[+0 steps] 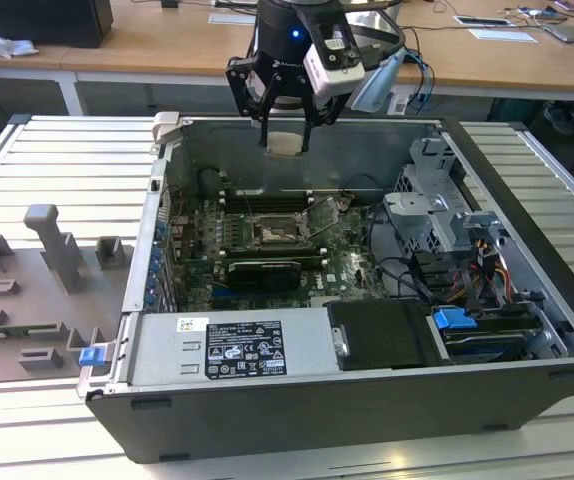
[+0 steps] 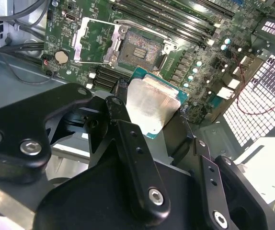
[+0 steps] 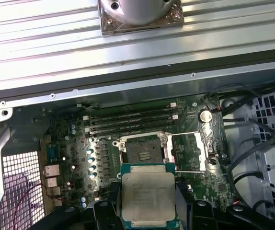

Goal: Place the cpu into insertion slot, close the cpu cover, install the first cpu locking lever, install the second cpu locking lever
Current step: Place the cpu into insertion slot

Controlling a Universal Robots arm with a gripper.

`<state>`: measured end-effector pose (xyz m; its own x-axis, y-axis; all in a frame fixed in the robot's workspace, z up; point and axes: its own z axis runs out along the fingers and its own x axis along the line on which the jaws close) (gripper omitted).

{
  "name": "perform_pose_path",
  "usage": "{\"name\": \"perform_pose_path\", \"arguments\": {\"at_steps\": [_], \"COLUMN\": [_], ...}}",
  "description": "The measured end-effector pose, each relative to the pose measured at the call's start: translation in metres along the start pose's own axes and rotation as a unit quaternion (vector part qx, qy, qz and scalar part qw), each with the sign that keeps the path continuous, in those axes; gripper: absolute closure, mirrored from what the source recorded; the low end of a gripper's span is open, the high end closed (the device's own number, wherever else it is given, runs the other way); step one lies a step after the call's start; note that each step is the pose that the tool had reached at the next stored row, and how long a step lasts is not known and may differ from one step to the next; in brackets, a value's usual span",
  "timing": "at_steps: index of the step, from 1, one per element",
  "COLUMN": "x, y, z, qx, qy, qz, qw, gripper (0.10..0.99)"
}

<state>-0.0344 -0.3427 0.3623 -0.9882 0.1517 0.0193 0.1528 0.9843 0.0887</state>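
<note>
While the black two-fingered gripper [image 1: 286,138] pinches the small, flat, silvery-topped square cpu [image 3: 148,196] by opposite edges, well above the dark-centred square insertion slot [image 3: 144,147], the chip looks light, stiff and slick, with a delicate underside, so edge contact seems the safest hold.

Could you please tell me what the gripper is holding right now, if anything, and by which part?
The cpu, pinched by two opposite side edges between the jaws, with its metal top uncovered.
</note>
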Motion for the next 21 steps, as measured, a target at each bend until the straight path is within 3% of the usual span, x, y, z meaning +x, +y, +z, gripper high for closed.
{"name": "perform_pose_path", "arguments": {"at_steps": [21], "x": [0.0], "y": [0.0], "z": [0.0], "qx": [-0.0003], "qy": [-0.0017], "qz": [0.019], "qw": [0.9998], "gripper": [0.545]}}
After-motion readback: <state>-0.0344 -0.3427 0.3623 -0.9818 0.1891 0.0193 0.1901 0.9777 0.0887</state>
